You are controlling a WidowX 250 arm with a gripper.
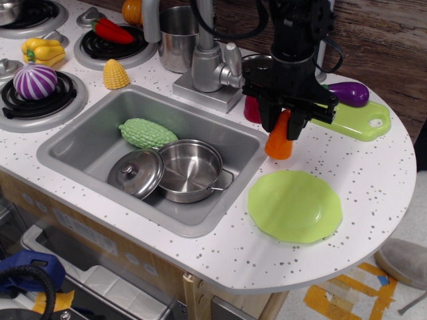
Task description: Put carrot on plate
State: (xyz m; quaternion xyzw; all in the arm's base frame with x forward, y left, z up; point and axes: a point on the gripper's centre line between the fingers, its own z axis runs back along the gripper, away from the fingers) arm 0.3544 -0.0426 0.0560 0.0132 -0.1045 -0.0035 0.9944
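The pincer (pixel 287 127) is clamping down on the carrot (pixel 279 141) — black fingers squeezing its narrow upper end, the wide orange base hanging out below and tilting toward the sink (pixel 73 150). The carrot is sitting just off the speckled table (pixel 373 180), close to the sink's right rim, and whether its base is touching the surface is hard to say. The plate (pixel 295 205) is lying flat and bare nearer the front edge, apart from the carrot. Behind the arm, a green cutting board (pixel 360 120) is carrying a purple eggplant (pixel 347 93). In the sink, a steel pan (pixel 192 169), its lid (pixel 135 174) and a bumpy green vegetable (pixel 147 133) are resting together.
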